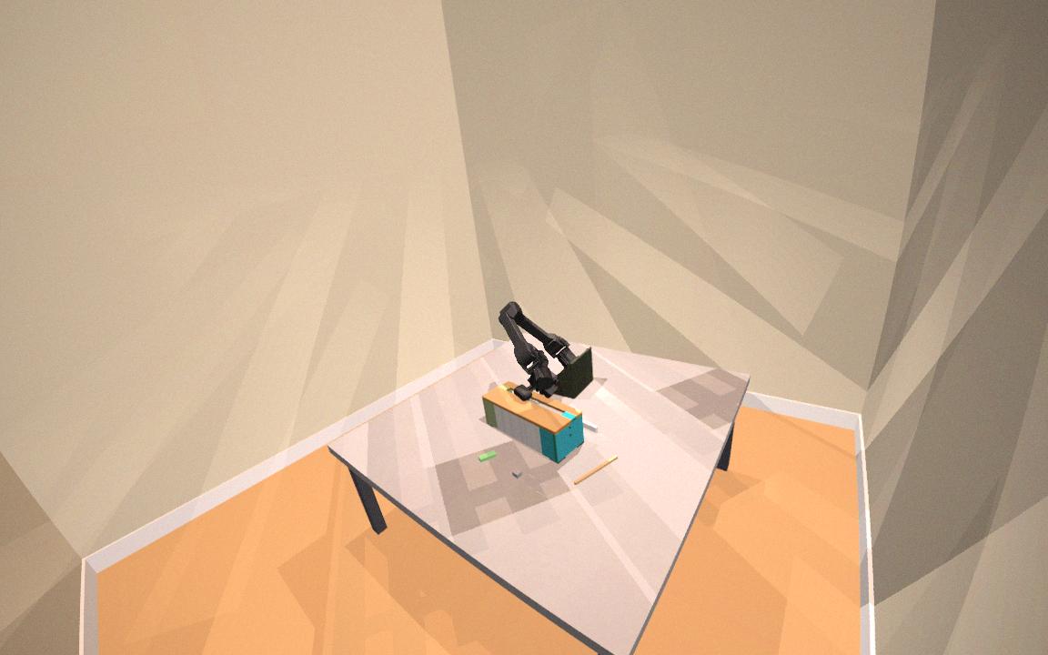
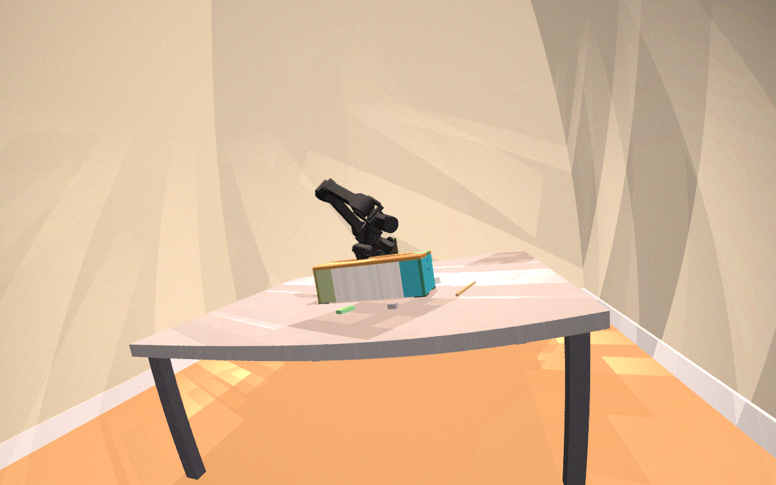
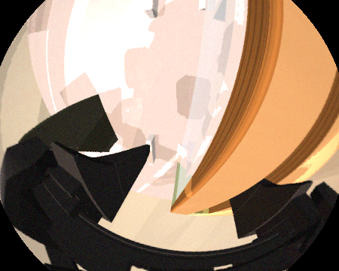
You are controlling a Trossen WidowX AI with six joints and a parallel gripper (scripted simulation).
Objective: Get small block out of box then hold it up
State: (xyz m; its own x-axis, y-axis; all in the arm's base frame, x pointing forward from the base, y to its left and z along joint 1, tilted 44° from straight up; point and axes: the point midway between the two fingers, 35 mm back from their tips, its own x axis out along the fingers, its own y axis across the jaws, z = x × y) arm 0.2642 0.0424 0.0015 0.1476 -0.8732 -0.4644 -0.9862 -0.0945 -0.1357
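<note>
With its two dark fingers spread wide and gripping nothing, the gripper [image 3: 190,191] straddles the back upper edge of the box [image 2: 372,278], one finger hanging over the pale table side and the other over the orange top panel [image 3: 280,105], as the wrist view shows. Seen from the top view, the gripper [image 1: 524,390] sits low over the box's back upper edge, while the black arm [image 1: 529,337] folds back up toward its base beside a dark upright panel [image 1: 578,373]. The box [image 1: 531,423] stands on the table [image 2: 499,316], its long face pale grey, one end olive-green and the other teal. The small block cannot be made out inside the box in any view. On the table in front of the box lie a green bar [image 2: 345,309], a tiny grey cube [image 2: 391,306] near it, and a thin tan stick [image 2: 465,288] off the teal end, all apart from the box. A pale strip [image 1: 590,424] pokes out just beside the teal end in the top view.
</note>
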